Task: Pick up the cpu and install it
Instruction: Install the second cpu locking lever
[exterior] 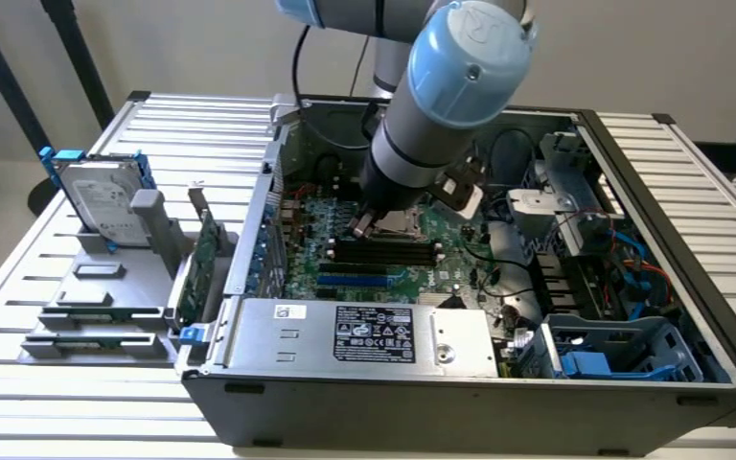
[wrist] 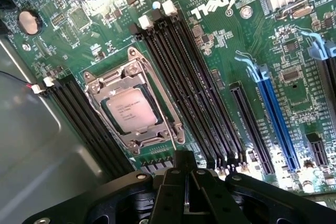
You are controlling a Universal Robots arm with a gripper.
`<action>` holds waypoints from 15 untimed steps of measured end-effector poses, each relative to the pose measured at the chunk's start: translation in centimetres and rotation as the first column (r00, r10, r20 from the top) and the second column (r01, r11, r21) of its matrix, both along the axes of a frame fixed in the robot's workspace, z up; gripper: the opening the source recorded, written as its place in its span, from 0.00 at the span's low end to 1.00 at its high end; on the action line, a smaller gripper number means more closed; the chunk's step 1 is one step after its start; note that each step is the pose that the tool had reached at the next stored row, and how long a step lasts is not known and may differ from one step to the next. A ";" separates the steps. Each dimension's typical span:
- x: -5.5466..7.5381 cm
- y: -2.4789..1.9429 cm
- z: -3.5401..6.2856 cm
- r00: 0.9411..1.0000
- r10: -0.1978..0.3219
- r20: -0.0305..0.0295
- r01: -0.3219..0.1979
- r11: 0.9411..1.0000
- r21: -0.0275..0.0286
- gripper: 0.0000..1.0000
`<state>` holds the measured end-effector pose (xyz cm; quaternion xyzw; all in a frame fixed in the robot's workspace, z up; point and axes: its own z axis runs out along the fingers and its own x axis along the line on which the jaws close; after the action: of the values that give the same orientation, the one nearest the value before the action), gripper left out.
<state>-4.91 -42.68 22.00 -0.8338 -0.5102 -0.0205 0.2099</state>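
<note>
One end effector [wrist: 185, 182], fingers closed together, nothing between them, hanging just above the mobo [wrist: 252, 51] inside the open PC case [exterior: 471, 402]. Cpu [wrist: 129, 109] sits in its socket [wrist: 134, 103], silver top up, square to the metal frame around it, apart from the fingertips. Looks seated flat, no tilt I can see. Can't tell if the retention lever is latched.

Black RAM slots [wrist: 194, 87] run alongside the socket, blue PCIe slot [wrist: 275, 119] further out, coin cell [wrist: 27, 22] near the board corner.

In the exterior view the arm [exterior: 451, 105] drops into the case over the socket area. On the exterior view's left, on the table [exterior: 35, 402], the grey rack [exterior: 100, 287] holds the hard drive [exterior: 103, 201] and green card [exterior: 202, 264], both well apart from the arm.

Status est: pick + place look done, cpu already in socket, end effector empty. Left, if anything: securing the socket, not confirmable.
</note>
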 end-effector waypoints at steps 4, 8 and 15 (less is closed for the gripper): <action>-0.4 0.19 -0.54 1.000 0.000 0.011 0.000 1.000 -0.004 0.11; -0.6 0.34 -1.11 1.000 0.000 0.024 0.000 1.000 -0.005 0.11; -1.1 0.70 -2.03 0.999 0.000 0.043 0.000 1.000 -0.007 0.11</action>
<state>-5.99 -41.99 19.97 -0.8339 -0.5146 -0.0365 0.1960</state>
